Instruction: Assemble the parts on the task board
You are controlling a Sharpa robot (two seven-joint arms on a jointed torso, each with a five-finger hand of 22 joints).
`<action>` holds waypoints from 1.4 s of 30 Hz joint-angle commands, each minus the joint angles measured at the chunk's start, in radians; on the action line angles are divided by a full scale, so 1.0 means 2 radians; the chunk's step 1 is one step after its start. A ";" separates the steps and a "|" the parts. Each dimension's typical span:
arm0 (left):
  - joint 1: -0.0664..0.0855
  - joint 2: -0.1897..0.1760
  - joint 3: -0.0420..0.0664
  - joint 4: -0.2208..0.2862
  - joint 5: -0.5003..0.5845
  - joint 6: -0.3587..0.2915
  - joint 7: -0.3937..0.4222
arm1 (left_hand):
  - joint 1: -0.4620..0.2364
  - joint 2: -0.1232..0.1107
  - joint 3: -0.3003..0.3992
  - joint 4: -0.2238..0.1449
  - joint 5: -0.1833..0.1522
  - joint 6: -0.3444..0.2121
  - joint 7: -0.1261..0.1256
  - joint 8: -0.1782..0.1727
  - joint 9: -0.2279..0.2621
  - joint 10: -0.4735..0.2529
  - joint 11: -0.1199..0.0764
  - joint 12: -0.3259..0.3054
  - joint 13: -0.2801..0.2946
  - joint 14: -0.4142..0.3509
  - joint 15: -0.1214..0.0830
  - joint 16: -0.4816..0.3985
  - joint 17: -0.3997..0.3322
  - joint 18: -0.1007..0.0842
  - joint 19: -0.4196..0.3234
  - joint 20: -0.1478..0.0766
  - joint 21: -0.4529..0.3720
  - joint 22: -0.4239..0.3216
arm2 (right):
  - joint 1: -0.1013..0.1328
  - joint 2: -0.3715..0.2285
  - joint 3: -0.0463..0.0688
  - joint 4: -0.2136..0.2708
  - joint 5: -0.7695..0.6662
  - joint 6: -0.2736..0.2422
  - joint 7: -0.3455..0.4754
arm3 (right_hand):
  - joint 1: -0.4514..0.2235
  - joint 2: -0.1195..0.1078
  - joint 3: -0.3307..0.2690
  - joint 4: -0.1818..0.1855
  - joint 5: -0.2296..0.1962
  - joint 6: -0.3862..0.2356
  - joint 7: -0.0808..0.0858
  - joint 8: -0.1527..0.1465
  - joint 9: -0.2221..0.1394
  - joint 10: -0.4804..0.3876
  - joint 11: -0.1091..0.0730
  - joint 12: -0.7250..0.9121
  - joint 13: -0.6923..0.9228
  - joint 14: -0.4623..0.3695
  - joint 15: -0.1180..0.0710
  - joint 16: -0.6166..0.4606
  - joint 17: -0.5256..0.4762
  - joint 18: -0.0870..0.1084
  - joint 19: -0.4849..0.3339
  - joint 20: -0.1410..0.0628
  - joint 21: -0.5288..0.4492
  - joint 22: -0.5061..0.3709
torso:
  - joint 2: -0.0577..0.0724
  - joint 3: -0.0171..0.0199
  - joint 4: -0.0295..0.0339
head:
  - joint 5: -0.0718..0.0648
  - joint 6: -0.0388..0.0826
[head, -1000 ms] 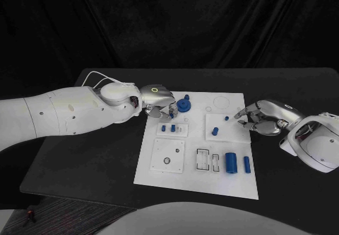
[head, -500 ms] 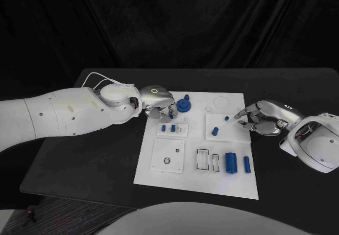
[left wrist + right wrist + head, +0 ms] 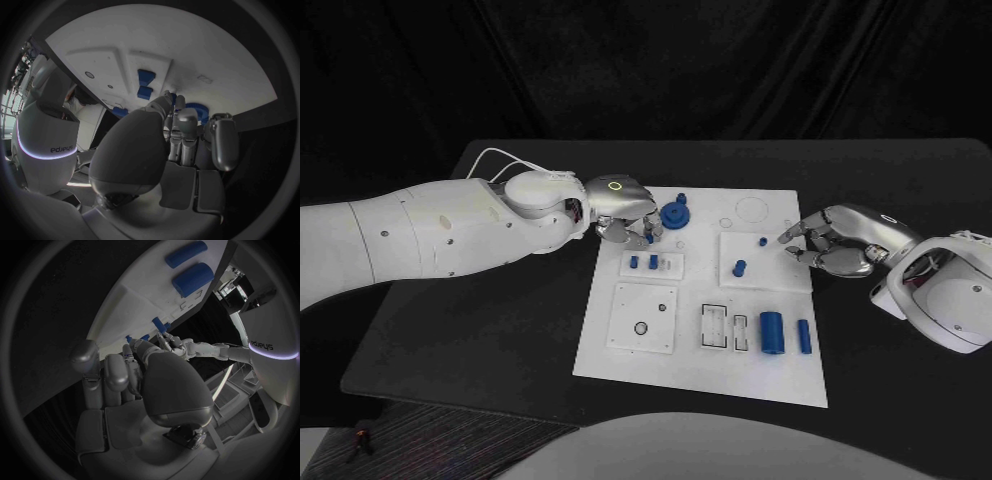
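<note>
Black tabletop [image 3: 488, 330] under a dark backdrop carries the white task board [image 3: 711, 375] at its centre. Left hand [image 3: 625, 212] sits at the board's far left corner, fingers curled downward and bunched close together just beside the blue round part [image 3: 676, 214]; whether anything is pinched between them cannot be told. Right hand [image 3: 837, 243] rests at the board's right edge, fingers curled inward toward a raised white block [image 3: 783, 270]; no part is visibly held, though the fingertips are partly hidden. That block carries two small blue pegs, one standing [image 3: 738, 267] and one smaller [image 3: 763, 241]. Two short blue pegs [image 3: 643, 262] stand in a small block near the left hand. Two blue cylinders [image 3: 772, 332], one thick and one thin, lie side by side near the board's near right corner, next to two rectangular slots [image 3: 726, 327].
</note>
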 commanded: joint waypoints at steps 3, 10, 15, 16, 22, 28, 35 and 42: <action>-0.005 0.000 -0.003 -0.002 -0.005 0.021 -0.013 | -0.018 -0.016 -0.009 0.015 0.003 -0.061 -0.021 -0.021 -0.016 -0.007 -0.005 -0.015 -0.007 -0.006 0.001 -0.009 -0.005 -0.001 -0.008 0.001 -0.009 0.091 | -0.001 0.000 0.000 0.000 -0.001 0.003 -0.003 | -0.005 0.000 0.003 0.001 -0.001 0.003 -0.001 -0.002 0.000 -0.004 0.000 -0.002 -0.014 -0.001 0.003 -0.002 0.000 0.007 -0.004 0.000 -0.001 0.048 | 0.000 0.0000 0.0000 | 0.001 0.000; -0.005 -0.003 -0.003 -0.005 -0.005 0.010 -0.036 | -0.052 -0.038 -0.030 0.045 0.002 -0.149 -0.044 -0.020 -0.037 -0.053 0.008 -0.028 -0.018 -0.011 0.009 -0.019 -0.009 0.001 -0.014 0.004 -0.020 0.089 | -0.001 -0.001 0.000 0.001 -0.001 0.002 -0.003 | -0.005 0.000 0.003 0.001 -0.001 0.003 -0.001 -0.002 0.000 -0.004 0.000 -0.003 -0.014 -0.001 0.003 -0.002 -0.001 0.007 -0.004 0.000 -0.002 0.048 | 0.000 0.0001 0.0000 | 0.000 0.000; -0.005 -0.005 -0.003 -0.006 -0.005 -0.006 -0.040 | -0.060 -0.041 -0.042 0.055 0.002 -0.170 -0.047 -0.019 -0.044 -0.067 0.012 -0.027 -0.018 -0.011 0.011 -0.020 -0.008 0.001 -0.014 0.007 -0.021 0.089 | -0.001 -0.002 0.000 0.001 -0.001 0.002 -0.004 | -0.005 -0.001 0.003 0.000 -0.001 0.003 -0.001 -0.002 0.000 -0.004 0.000 -0.003 -0.015 -0.001 0.003 -0.002 -0.001 0.007 -0.004 0.000 -0.003 0.048 | 0.000 0.0002 0.0001 | 0.001 0.000; -0.005 -0.005 -0.003 -0.006 -0.005 -0.008 -0.040 | -0.060 -0.041 -0.043 0.056 0.002 -0.172 -0.048 -0.019 -0.045 -0.068 0.012 -0.026 -0.018 -0.012 0.011 -0.021 -0.009 0.001 -0.014 0.007 -0.021 0.089 | -0.001 -0.002 0.000 0.001 -0.001 0.002 -0.004 | -0.005 -0.001 0.003 0.000 -0.001 0.003 -0.001 -0.002 0.000 -0.004 0.000 -0.003 -0.015 -0.001 0.003 -0.002 -0.001 0.007 -0.004 0.000 -0.003 0.048 | 0.000 0.0002 0.0001 | 0.001 0.000; -0.005 -0.006 -0.003 -0.008 -0.005 -0.023 -0.042 | -0.057 -0.037 -0.043 0.057 0.002 -0.177 -0.051 -0.018 -0.047 -0.071 0.014 -0.026 -0.017 -0.011 0.012 -0.021 -0.007 0.001 -0.014 0.007 -0.022 0.089 | -0.001 -0.002 0.000 0.002 -0.001 0.003 -0.004 | -0.005 -0.001 0.003 0.000 -0.001 0.003 -0.001 -0.002 0.000 -0.004 0.000 -0.003 -0.015 -0.001 0.003 -0.002 -0.001 0.007 -0.004 0.000 -0.003 0.048 | 0.000 -0.0001 0.0000 | 0.001 0.000; -0.005 -0.012 -0.003 -0.012 -0.005 -0.042 -0.042 | -0.052 -0.036 -0.042 0.056 0.002 -0.176 -0.053 -0.017 -0.047 -0.068 0.014 -0.024 -0.016 -0.011 0.013 -0.021 -0.006 0.001 -0.014 0.008 -0.021 0.089 | -0.001 -0.005 0.000 0.004 -0.001 0.000 -0.004 | -0.005 -0.001 0.004 0.000 -0.001 0.003 -0.001 -0.002 0.000 -0.005 0.000 -0.004 -0.016 -0.001 0.003 -0.003 -0.002 0.007 -0.004 0.000 -0.004 0.047 | 0.000 0.0001 0.0001 | -0.001 0.000; -0.002 -0.032 -0.003 -0.031 -0.004 -0.068 -0.028 | -0.057 -0.047 -0.052 0.066 0.002 -0.169 -0.070 -0.013 -0.048 -0.096 0.001 -0.028 -0.017 -0.031 0.010 -0.047 -0.028 0.007 -0.033 0.009 -0.056 0.080 | 0.008 -0.018 0.000 0.014 -0.002 -0.007 -0.011 | -0.011 -0.006 0.005 0.000 -0.007 0.006 -0.001 -0.001 0.000 -0.037 0.000 -0.051 -0.069 -0.023 0.003 -0.069 -0.084 0.018 -0.023 0.001 -0.074 0.026 | 0.000 -0.0003 0.0000 | -0.005 0.000; 0.002 -0.051 -0.002 -0.067 0.044 -0.078 0.027 | -0.085 -0.062 -0.111 0.073 0.004 -0.171 -0.076 -0.015 -0.055 -0.216 -0.007 -0.019 -0.010 -0.144 0.015 -0.133 -0.092 0.030 -0.140 0.021 -0.224 0.040 | 0.049 -0.022 0.000 0.020 -0.016 -0.012 -0.021 | -0.018 -0.025 0.010 -0.001 -0.033 -0.001 -0.004 -0.007 -0.002 -0.117 -0.007 -0.212 -0.223 -0.011 -0.004 -0.094 -0.099 0.018 -0.013 -0.004 -0.091 0.013 | -0.001 -0.0005 -0.0003 | -0.014 0.000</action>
